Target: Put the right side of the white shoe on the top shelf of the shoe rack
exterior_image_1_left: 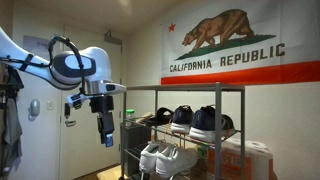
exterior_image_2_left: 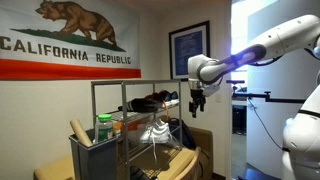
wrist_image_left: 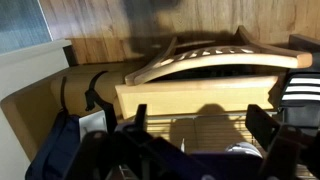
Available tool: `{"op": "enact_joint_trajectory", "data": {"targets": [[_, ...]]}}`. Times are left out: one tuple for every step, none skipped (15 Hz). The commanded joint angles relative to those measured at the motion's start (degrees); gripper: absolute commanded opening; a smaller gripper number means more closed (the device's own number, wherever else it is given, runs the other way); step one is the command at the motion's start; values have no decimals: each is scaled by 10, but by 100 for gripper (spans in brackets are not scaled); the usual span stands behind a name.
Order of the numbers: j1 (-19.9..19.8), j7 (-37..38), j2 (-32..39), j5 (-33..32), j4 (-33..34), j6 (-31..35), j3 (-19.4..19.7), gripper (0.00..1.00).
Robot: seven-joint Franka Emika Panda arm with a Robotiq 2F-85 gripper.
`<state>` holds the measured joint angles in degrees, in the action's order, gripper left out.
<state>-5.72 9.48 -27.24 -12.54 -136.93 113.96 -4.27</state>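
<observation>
Fingers spread, empty; gripper beside shoe rack.

In an exterior view the camera stood well back at about shelf height. It faced the rack, with the flag on the far wall to the right and the arm at left. In an exterior view the camera stood just as far off, with the flag at left, the rack in the centre and the arm at right. The two faced the rack from opposite flanks and shared rack, flag, arm and gripper. The wrist camera looked down from close range, past the fingers, onto a wooden frame.
</observation>
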Motion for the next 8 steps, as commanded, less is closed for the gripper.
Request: {"op": "enact_joint_trajectory", "data": {"targets": [[9, 3, 1, -4, 1, -2, 7, 100], [9, 3, 1, -4, 1, -2, 7, 100], [9, 3, 1, -4, 1, -2, 7, 100], [9, 3, 1, -4, 1, -2, 7, 100], [9, 3, 1, -4, 1, -2, 7, 100], [9, 3, 1, -4, 1, -2, 7, 100], [8, 4, 10, -2, 3, 3, 10, 100], [7, 6, 19, -2, 3, 11, 12, 100]]}}
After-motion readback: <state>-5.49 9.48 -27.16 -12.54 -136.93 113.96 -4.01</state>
